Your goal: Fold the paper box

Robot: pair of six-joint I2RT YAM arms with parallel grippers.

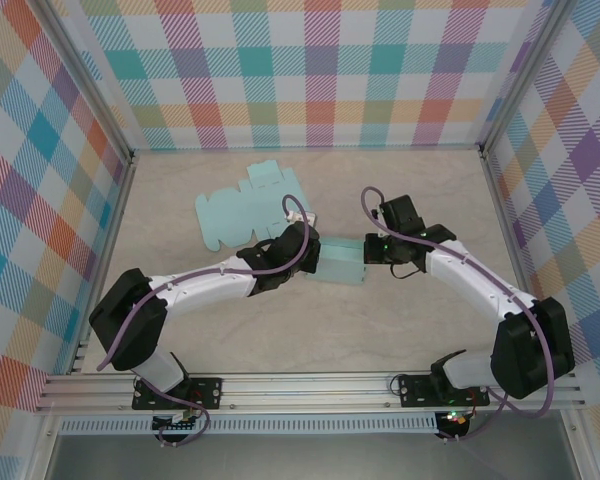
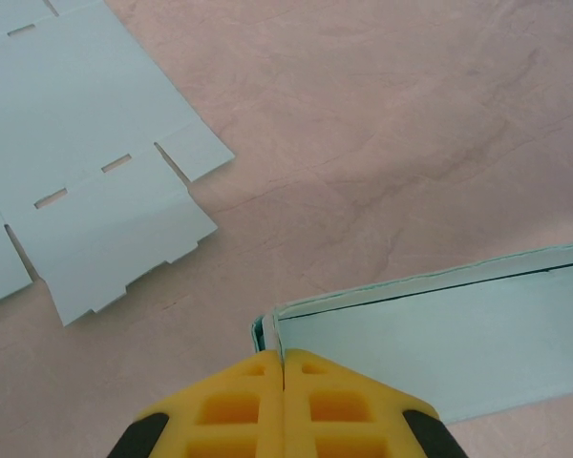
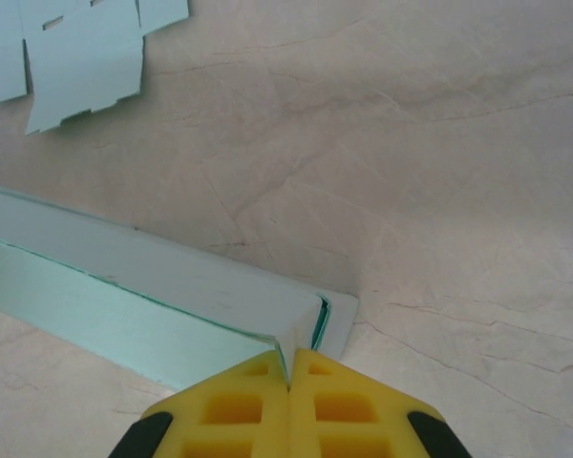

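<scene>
Your box (image 1: 342,262) lies mid-way across the table (image 1: 430,200), half formed. The left gripper (image 2: 283,358) and right gripper (image 3: 289,361) each pinch shut on an end wall. It's light, thin card (creases easily), so grip edges beside folds.

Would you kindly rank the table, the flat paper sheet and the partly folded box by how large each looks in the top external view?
1. table, by far the largest
2. flat paper sheet
3. partly folded box; its ends are hidden, but it still looks smallest
</scene>
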